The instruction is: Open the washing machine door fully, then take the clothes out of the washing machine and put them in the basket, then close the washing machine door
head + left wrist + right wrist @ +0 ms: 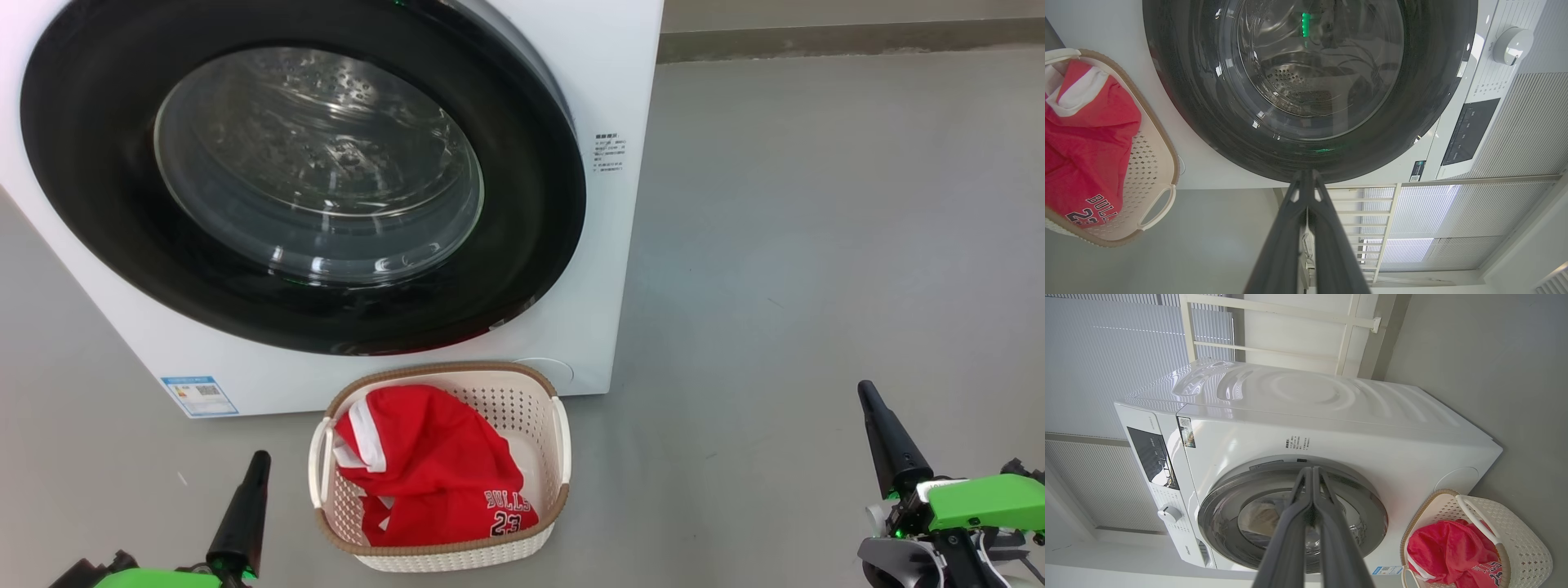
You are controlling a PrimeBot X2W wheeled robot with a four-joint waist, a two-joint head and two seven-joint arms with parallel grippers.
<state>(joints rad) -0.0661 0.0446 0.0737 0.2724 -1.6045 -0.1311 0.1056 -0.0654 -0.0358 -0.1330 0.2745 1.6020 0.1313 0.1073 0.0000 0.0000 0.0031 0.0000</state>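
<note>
White letters on the jersey (433,457) read "BULLS" over "23", at the lower right of the red bundle in the head view; in the left wrist view the same letters are cut short by the basket (522,400) rim. A blue label (200,395) with a small square code sits at the lower left corner of the washer (604,82), and a patch of fine print (610,153) is on its front right of the door (318,163); both are too small to read. In the left wrist view a dark panel (1472,130) and a dial (1513,45) show at the right, their markings unreadable.

There is one washer, one door, one basket with two handles, one jersey, one dial and two grippers.

The left gripper (257,465) stands at the lower left of the head view, its two fingers pressed together into one dark spike, gripping nothing and touching nothing. The right gripper (867,394) stands at the lower right, fingers likewise clamped together and empty, over bare grey floor (816,245). In each wrist view the finger pair meets at the tips.

The jersey lies bundled inside the basket, which stands on the floor at bottom centre, just in front of the washer. The door fills the upper left, its black ring flat against the white front, shut, with the steel drum visible through the glass
</note>
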